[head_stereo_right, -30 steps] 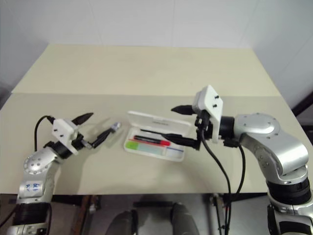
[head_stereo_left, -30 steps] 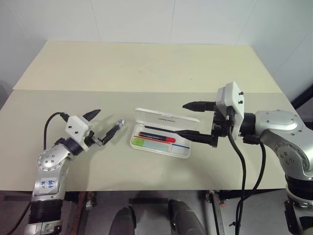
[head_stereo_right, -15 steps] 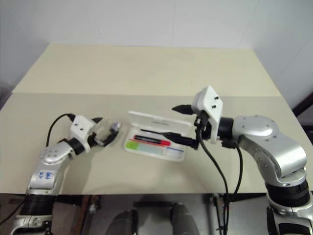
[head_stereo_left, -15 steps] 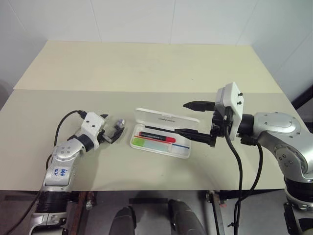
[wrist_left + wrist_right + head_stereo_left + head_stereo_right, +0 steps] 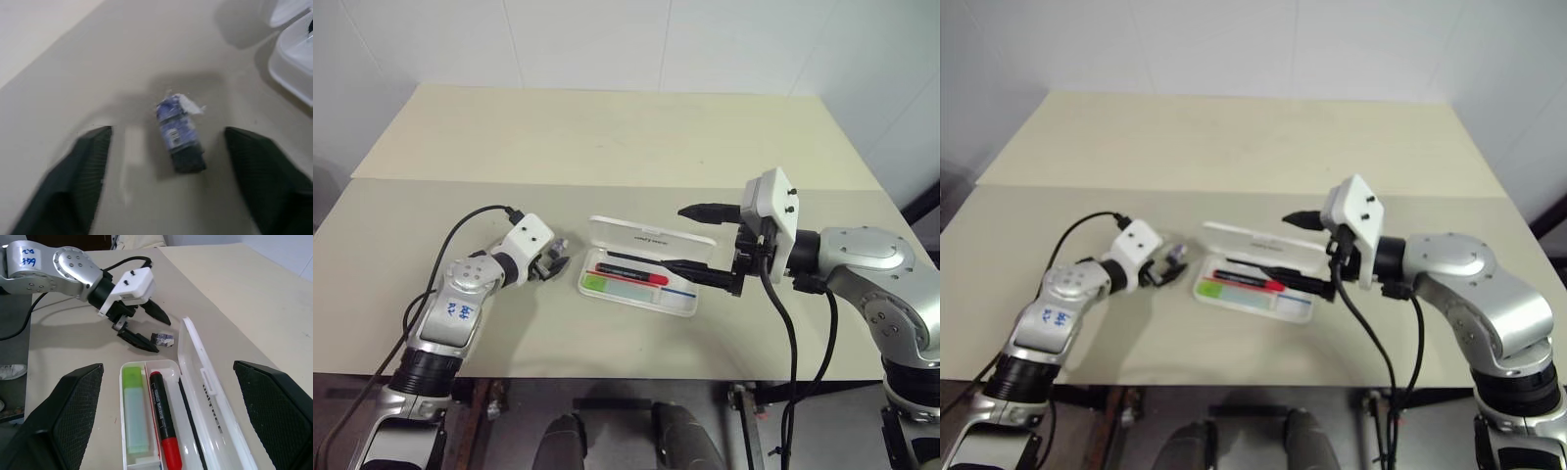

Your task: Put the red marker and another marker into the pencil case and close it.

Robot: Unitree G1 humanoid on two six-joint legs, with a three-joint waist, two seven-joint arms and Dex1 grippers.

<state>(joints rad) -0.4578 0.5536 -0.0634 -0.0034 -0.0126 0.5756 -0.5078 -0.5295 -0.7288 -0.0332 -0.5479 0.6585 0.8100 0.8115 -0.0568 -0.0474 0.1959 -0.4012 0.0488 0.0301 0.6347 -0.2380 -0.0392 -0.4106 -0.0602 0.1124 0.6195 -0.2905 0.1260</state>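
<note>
Already packed: slim red marker (image 5: pixel 164 427), flat green highlighter (image 5: pixel 135 417) lay inside open white plastic pencil case (image 5: pixel 205 417).
Left end effector (image 5: pixel 166 188), fingers apart around small grey stub (image 5: pixel 177 135); right end effector (image 5: pixel 701 242) wide, empty. Risk: stub grabbed, lid neglected.

A beige table (image 5: pixel 607 137) stands against white walls (image 5: pixel 607 39).

Pencil case (image 5: pixel 651 280), white hard plastic w/ rounded corners, lies open on the tabletop, lid (image 5: pixel 653 240) hinged back on the far side, small dark lettering on it. Inside the tray, red marker (image 5: pixel 164 428), black middle band, red end, lies lengthwise along the lid side. Beside it, on the near side, the light-green highlighter (image 5: pixel 135 414), flat & stubby w/ paler end, lies parallel. Both sit fully inside the tray. Red and blue line runs along the tray floor.
</note>
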